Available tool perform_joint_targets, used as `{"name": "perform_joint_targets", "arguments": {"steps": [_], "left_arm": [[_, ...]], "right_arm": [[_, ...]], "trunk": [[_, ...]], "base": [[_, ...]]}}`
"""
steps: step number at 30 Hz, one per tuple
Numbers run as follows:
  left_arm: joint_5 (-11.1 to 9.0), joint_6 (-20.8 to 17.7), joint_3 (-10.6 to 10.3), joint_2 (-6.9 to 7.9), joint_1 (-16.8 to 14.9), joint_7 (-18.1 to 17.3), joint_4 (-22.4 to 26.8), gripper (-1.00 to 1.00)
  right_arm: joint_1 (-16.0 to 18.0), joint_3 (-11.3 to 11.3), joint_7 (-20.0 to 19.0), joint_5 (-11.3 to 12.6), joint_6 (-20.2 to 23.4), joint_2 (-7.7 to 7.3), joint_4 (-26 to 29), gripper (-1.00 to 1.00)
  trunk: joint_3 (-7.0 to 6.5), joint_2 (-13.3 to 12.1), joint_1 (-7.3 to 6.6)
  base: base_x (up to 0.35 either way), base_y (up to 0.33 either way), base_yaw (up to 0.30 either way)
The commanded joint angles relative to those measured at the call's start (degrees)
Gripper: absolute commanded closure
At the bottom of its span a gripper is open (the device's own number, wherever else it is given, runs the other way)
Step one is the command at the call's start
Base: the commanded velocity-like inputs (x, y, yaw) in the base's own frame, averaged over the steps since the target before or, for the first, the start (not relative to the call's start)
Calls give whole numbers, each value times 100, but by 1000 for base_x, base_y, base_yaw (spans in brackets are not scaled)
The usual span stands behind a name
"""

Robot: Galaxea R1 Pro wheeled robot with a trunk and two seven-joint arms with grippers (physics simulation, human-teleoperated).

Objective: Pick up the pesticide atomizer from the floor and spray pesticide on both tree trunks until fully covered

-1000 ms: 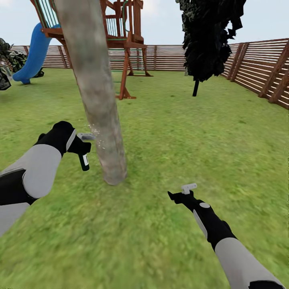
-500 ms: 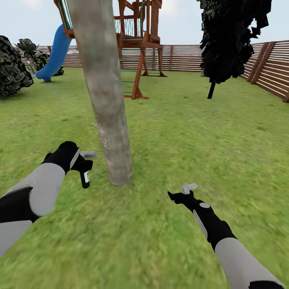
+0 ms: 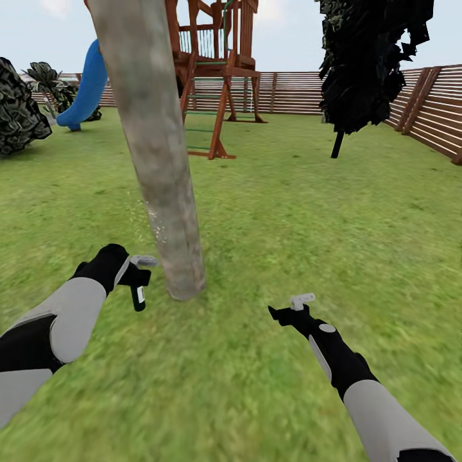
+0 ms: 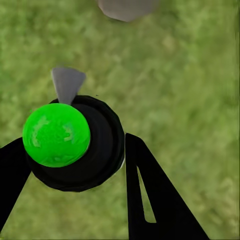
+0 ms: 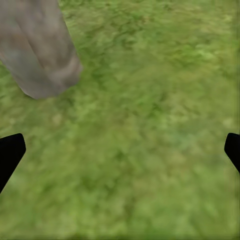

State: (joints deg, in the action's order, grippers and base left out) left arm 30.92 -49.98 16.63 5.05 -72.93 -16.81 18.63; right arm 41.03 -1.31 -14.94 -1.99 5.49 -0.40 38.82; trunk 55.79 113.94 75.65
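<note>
Atomizer [image 3: 137, 294] is clamped in left gripper [image 3: 136, 277], just beside trunk [image 3: 154, 147] on lawn [image 3: 269, 212] | pale specks are seen on lower bark, coverage judged partial | second tree is on right | right gripper [image 3: 292, 309] is spread wide, nothing held

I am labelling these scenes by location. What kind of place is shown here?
Most likely a fenced back garden with a play area: a green lawn, a slatted wooden fence, and a wooden play tower with a blue slide.
</note>
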Motion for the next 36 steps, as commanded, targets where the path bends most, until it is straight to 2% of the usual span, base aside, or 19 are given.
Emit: {"name": "perform_joint_targets", "arguments": {"steps": [1, 4, 10, 17, 18, 19, 20, 21, 23, 29, 35, 36], "left_arm": [[65, 9, 41, -4, -2, -42, 3, 100], [63, 22, 42, -4, 0, -42, -3, 100], [63, 41, 42, -5, 243, -50, -4, 100], [55, 50, 42, -4, 428, -50, 5, 100], [-62, 50, 42, -4, 468, -50, 2, 100], [-306, 57, 42, 1, 488, -46, 1, 100], [-639, 70, 42, 4, 531, -41, 9, 100], [-775, 79, 36, 4, 585, -36, 39, 100], [-849, 84, 34, 5, 622, -33, 57, 100], [-869, 85, 33, 14, 637, -33, 32, 100], [-860, 79, 27, 38, 737, -28, 58, 100], [-859, 77, 25, 46, 743, 70, 61, 100]], "right_arm": [[1, -10, -9, -21, 31, -4, 12, -100], [1, -10, -9, -21, 31, -4, 19, -100], [1, -4, -9, -21, 31, -4, 45, -100], [1, -10, -9, -21, 31, -4, 47, -100], [1, -10, -9, -21, 31, -4, 47, -100], [1, -6, -9, -21, 31, -4, 47, -100], [1, -3, -9, -21, 31, -4, 47, -100], [1, -2, -9, -21, 31, -4, 47, -100], [1, -1, -9, -21, 31, -7, 57, -100], [1, -1, -9, -21, 31, -12, 59, -100], [1, -1, -9, -21, 31, -12, 64, -100], [1, -1, -9, -21, 31, -12, 64, -100]], "trunk": [[5, 2, -1], [5, 2, -1], [5, 2, -1], [5, 2, -1], [5, 2, -1], [5, 2, -1], [5, 2, -1], [5, 2, -1], [5, 2, -1], [5, 2, -1], [5, 2, -1], [5, 2, -1]], "base": [[0, 0, 0], [134, -2, 0], [273, -118, 0], [88, -72, 101], [5, -4, 109], [2, -2, 45], [1, -1, 15], [0, 0, 6], [0, -7, 2], [0, -212, 0], [64, -246, 224], [160, -183, 276]]}}
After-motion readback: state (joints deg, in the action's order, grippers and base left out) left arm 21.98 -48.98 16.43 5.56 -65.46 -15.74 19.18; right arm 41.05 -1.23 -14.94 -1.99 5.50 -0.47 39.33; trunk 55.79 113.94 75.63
